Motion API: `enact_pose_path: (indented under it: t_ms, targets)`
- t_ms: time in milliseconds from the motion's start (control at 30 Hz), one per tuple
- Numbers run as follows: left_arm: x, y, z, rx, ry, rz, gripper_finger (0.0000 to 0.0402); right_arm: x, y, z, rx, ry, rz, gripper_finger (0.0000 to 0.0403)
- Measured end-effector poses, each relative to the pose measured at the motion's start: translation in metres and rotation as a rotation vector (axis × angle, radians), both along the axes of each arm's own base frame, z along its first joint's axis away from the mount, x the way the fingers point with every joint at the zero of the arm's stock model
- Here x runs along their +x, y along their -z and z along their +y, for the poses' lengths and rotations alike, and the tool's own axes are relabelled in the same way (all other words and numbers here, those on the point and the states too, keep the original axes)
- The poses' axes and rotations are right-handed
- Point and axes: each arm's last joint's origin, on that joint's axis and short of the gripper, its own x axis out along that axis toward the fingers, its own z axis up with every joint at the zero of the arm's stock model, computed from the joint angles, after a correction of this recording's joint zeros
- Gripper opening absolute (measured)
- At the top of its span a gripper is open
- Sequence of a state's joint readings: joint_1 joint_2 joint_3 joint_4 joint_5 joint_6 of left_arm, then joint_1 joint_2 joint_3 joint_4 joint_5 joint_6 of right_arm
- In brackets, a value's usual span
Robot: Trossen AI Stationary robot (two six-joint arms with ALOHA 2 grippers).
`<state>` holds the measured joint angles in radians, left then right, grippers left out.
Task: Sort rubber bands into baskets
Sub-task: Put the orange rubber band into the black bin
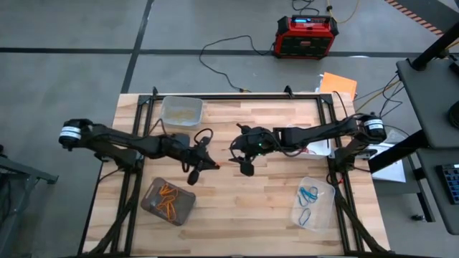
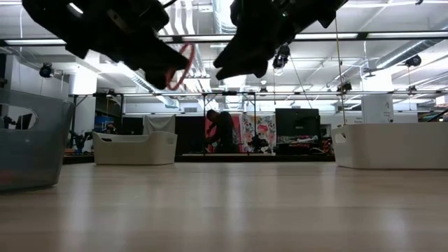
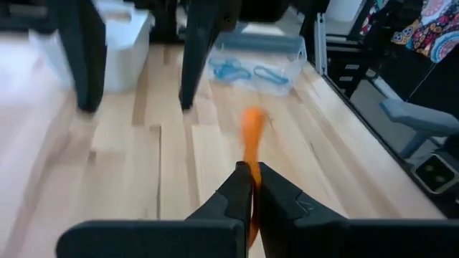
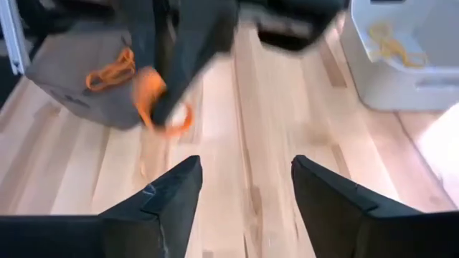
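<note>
My left gripper (image 1: 211, 165) hangs over the middle of the table, shut on an orange-red rubber band (image 3: 252, 136) that shows as a red loop (image 2: 179, 66) in the low view. My right gripper (image 4: 244, 188) stands open just to its right (image 1: 244, 165), facing it, with nothing between its fingers. Four baskets sit on the table: one with yellow bands at the far left (image 1: 181, 109), a grey-brown one with orange bands at the near left (image 1: 168, 201), a clear one with blue bands at the near right (image 1: 313, 203), and a white one at the right (image 3: 122, 43). My left gripper pinches the rubber band between its two fingertips (image 3: 244, 188). One end of the loop (image 3: 252, 125) sticks out past the tips. The fingers slant slightly downward and point toward the table's right side. The band is lifted clear of the table.
Bare wooden tabletop (image 1: 244, 208) lies under and in front of both grippers. A black frame (image 1: 237, 96) runs along the table's far edge and sides. A red-and-black box (image 1: 306, 36) with cables stands on the floor beyond the table. A person (image 2: 222, 129) shows far behind.
</note>
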<state>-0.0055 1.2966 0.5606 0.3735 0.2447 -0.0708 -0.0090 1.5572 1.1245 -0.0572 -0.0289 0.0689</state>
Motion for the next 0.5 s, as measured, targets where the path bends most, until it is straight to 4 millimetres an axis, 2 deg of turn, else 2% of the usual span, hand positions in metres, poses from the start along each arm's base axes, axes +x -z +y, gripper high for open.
enact_pose_path:
  t_ms: [100,267,367,500]
  targets:
    - [-0.011,-0.004,0.000,-0.062,-0.027,0.093,0.0000,-0.008,-0.003,0.000,0.001,0.004,0.047,0.0219]
    - [-0.027,-0.017,-0.004,-0.165,-0.099,0.349,0.0000,-0.026,-0.012,0.000,0.016,0.014,0.136,0.0221]
    - [-0.033,-0.031,-0.012,-0.140,-0.137,0.505,0.0000,-0.036,-0.017,0.000,0.016,0.014,0.176,0.0221]
    - [-0.040,-0.050,-0.030,-0.093,-0.095,0.691,0.0000,-0.043,-0.020,0.000,0.022,0.020,0.196,0.0222]
